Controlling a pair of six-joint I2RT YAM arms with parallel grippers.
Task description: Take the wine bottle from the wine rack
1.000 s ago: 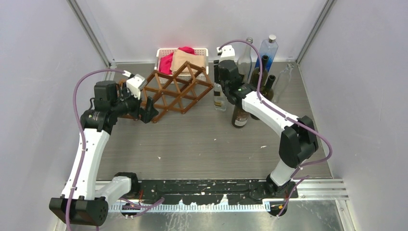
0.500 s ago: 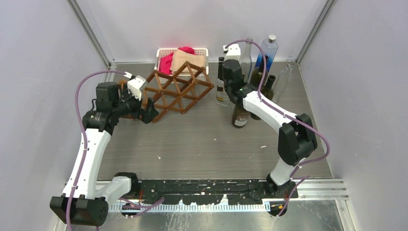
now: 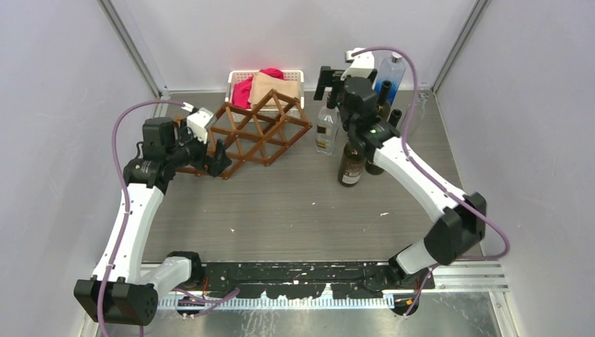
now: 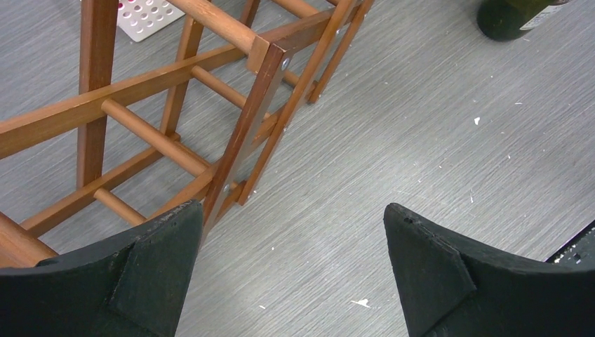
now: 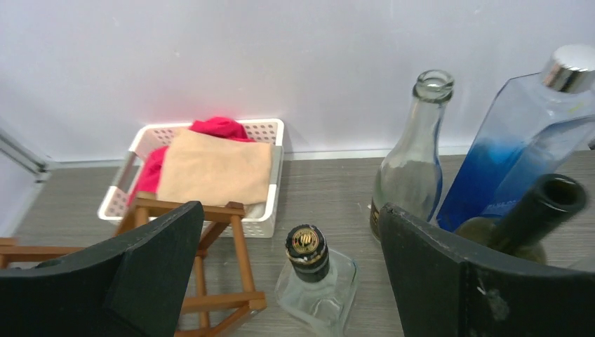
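Observation:
The brown wooden wine rack stands at the back left of the table, and I see no bottle in its cells. The wine bottle, clear glass with a black and gold cap, stands upright on the table just right of the rack. My right gripper hangs open above it, touching nothing; in the right wrist view the wine bottle's cap sits below the gap of the right gripper. My left gripper is open at the rack's near left corner. The left wrist view shows the left gripper over bare table beside the rack.
A white basket of cloths stands behind the rack. A cluster of bottles fills the back right: a dark brown bottle, a blue bottle, a clear bottle and a dark green neck. Walls close off three sides.
My right gripper has opened off the wine bottle's neck and moved up and right. The bottle stays standing on the table. The left arm has barely moved.

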